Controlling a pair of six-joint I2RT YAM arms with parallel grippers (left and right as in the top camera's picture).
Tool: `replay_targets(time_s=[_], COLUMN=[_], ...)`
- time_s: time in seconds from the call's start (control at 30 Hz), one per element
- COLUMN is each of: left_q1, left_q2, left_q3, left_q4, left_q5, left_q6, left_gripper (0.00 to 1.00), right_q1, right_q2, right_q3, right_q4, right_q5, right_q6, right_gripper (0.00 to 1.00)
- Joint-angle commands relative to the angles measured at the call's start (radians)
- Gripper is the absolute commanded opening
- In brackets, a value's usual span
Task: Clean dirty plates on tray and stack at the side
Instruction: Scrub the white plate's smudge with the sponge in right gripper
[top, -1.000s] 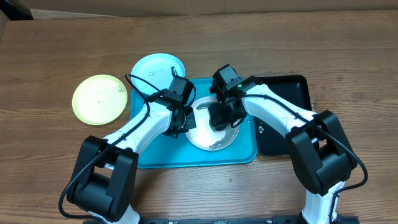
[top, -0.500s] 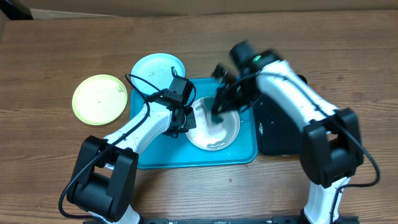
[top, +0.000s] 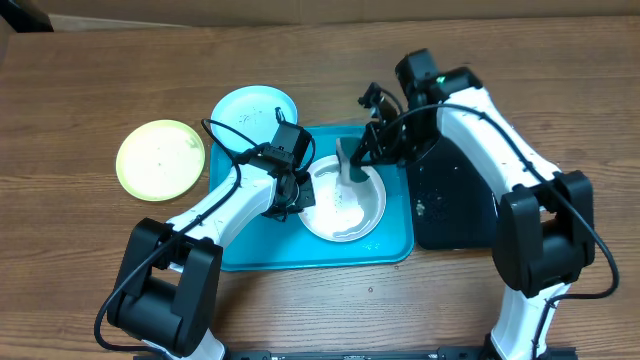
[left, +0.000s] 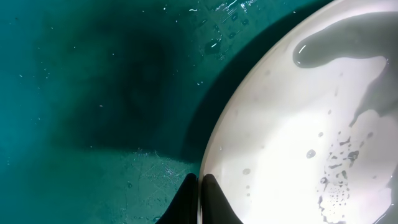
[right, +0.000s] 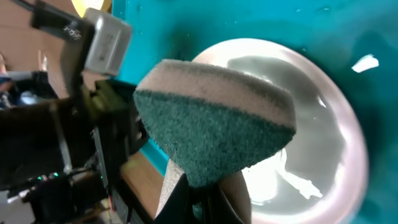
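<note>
At the left claw (left: 200, 198), both fingers are pinched together on the rim of the white plate (left: 298, 137), which sits on the turquoise tray (left: 93, 93). I read the right claw (right: 194, 196) as fully closed on a green-faced sponge (right: 211, 124), poised over the plate's opposite edge; I cannot confirm contact.

Plate handling: I judge it to be thin, stiff plastic, and light. It is wet, with water pooled and beaded across its face, so I expect it to slide or spin under scrubbing load. Take hold only at the raised rim, with the fingers straddling the edge.

Outward, the light blue plate (top: 253, 110) and the yellow-green plate (top: 160, 157) lie apart from each other, the first partly on the tray's back left corner, the second off the tray toward its left, not stacked.
</note>
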Motion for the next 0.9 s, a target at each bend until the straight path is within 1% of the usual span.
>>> replay_targets(time_s=[0.0, 0.17, 0.37, 0.6, 0.73, 0.87], left_q1=[-0.005, -0.005, -0.005, -0.005, -0.005, -0.005], left_q2=[0.015, 0.016, 0.015, 0.016, 0.016, 0.016], left_q3=[0.006, 0.006, 0.006, 0.006, 0.006, 0.006], left_q4=[0.0, 0.0, 0.0, -0.001, -0.001, -0.001], left_q5=[-0.003, -0.003, -0.003, -0.003, -0.003, -0.003], left_q6=[0.024, 0.024, 0.024, 0.024, 0.024, 0.024], left_gripper=[0.04, 0.04, 0.04, 0.04, 0.04, 0.04], right_q1=[0.023, 0.029, 0.041, 0.06, 0.09, 0.114], right_q2=[-0.01, -0.01, -0.009, -0.009, -0.009, -0.009], right_q3=[-0.102, -0.232, -0.307, -0.352, -0.354, -0.354], right_q4=[0.103, 0.291, 0.407, 0.508, 0.516, 0.518], right_q5=[-0.088, -0.193, -0.188, -0.183, -0.052, -0.017], right_q6=[0.103, 0.142, 0.149, 0.167, 0.22, 0.238], right_gripper=[0.04, 0.04, 0.04, 0.04, 0.04, 0.04])
